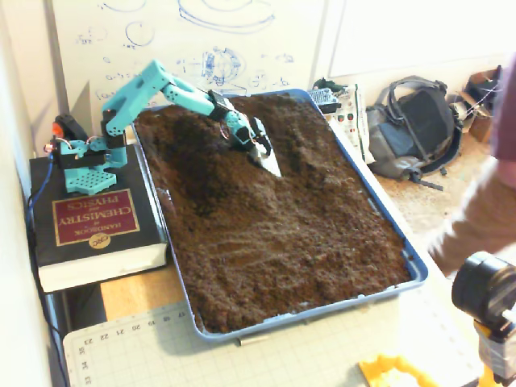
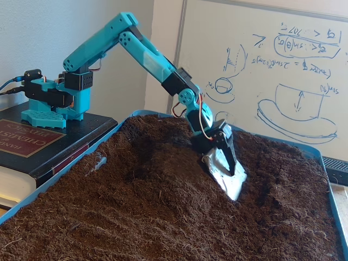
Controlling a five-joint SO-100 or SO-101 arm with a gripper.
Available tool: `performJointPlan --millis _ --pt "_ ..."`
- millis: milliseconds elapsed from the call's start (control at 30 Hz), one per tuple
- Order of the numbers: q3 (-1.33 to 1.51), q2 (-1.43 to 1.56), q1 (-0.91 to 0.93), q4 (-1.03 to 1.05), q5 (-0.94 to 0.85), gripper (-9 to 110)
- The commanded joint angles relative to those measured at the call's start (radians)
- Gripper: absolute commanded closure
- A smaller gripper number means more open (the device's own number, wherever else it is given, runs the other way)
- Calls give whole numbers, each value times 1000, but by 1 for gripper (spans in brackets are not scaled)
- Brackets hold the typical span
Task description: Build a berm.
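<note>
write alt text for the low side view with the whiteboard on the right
A teal robot arm reaches down from its base on a thick book, its gripper pressing a silvery blade into the mounded soil in a blue tray. A whiteboard with blue sketches stands behind.
</note>
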Motion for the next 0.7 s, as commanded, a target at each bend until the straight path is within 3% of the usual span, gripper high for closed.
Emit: performJointPlan --millis 0,367,667 --pt "129 91 -18 130 -2 101" --pt "-44 368 -41 692 2 101" --pt "-604 457 92 1201 -17 101"
